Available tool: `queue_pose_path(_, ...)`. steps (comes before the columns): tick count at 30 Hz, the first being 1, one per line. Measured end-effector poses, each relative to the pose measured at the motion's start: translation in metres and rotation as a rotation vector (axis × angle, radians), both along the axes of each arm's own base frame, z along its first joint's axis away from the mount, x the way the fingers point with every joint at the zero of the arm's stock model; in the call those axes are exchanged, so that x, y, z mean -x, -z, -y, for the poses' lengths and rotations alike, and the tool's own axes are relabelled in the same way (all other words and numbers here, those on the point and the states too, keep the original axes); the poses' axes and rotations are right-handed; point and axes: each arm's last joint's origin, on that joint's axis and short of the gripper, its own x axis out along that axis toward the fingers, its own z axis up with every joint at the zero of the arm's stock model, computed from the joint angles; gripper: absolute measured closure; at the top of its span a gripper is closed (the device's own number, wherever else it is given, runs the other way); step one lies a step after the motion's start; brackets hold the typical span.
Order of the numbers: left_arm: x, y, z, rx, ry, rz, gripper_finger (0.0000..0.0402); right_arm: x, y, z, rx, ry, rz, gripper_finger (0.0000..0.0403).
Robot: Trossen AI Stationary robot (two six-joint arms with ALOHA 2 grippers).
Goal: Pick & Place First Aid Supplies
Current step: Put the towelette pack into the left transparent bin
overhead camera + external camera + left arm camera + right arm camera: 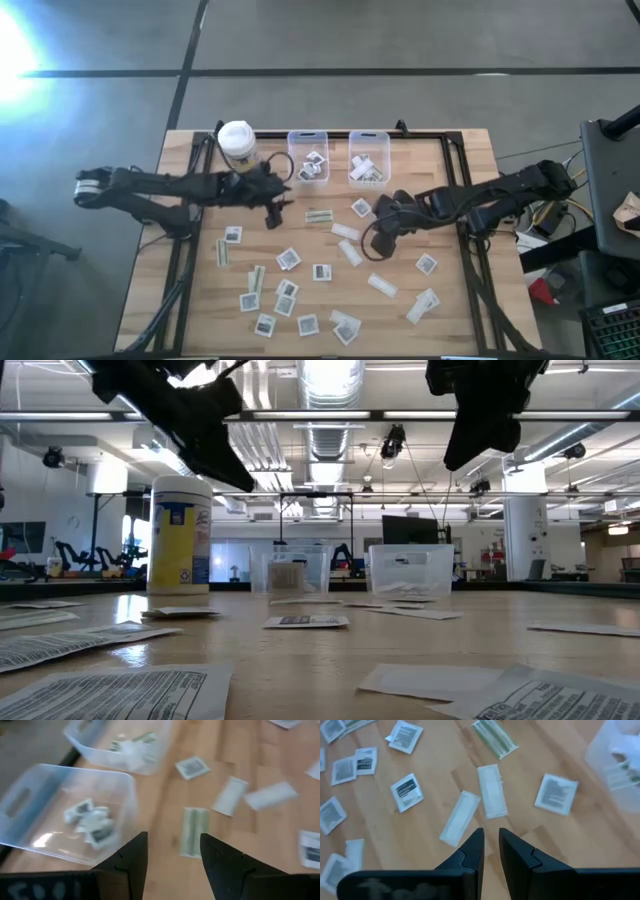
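**Claws hover over scattered first aid packets as sorting goes on**

Left claw (277, 208) hangs just in front of the left clear bin (308, 137), its two dark fingers (131, 857) spread apart with nothing between them. From its wrist view a greenish strip packet (193, 831) lies on the wooden surface (450, 310) directly ahead of the gap, which suggests that strip is the likely next pick. The bin beside it already holds a few square packets (95, 822), so some sorting appears done.

Right claw (381, 233) is poised near the middle of the surface, in front of the right clear bin (369, 137). Its fingers (472, 851) stand close together with only a narrow slot, and nothing is pinched in it. Two white strip packets (491, 790) lie just beyond its tips, one upright to the view, the other (460, 817) angled beside it.

Most of the supplies remain loose: square packets with dark printed patches (288, 258) and narrow strips are spread across the near half of the surface, well apart from the bins. A yellow container with a white lid (237, 139) stands at the far edge, left of both bins, seemingly not involved. Judging by how many packets lie out, the task looks far from finished.
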Motion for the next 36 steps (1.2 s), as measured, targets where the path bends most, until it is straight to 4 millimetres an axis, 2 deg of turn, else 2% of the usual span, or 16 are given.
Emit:
queue_pose_path(4,0.007,0.007,0.017,0.038,0.046,-0.015,0.0228,0.003,0.001,-0.010,-0.084,-0.009,-0.013,0.0346)
queue_pose_path(10,0.016,0.018,0.035,0.101,0.069,-0.124,0.0228,0.007,0.003,-0.023,-0.155,0.032,-0.026,0.0346)
queue_pose_path(16,0.021,0.022,0.047,0.144,0.077,-0.179,0.0228,0.017,0.016,-0.031,-0.257,0.122,-0.112,0.0346)
queue_pose_path(23,0.024,0.024,0.053,0.167,0.078,-0.203,0.0228,0.032,0.040,-0.038,-0.334,0.198,-0.243,0.0346)
queue_pose_path(36,0.024,0.024,0.054,0.169,0.080,-0.202,0.0228,0.054,0.070,-0.047,-0.481,0.307,-0.440,0.0346)
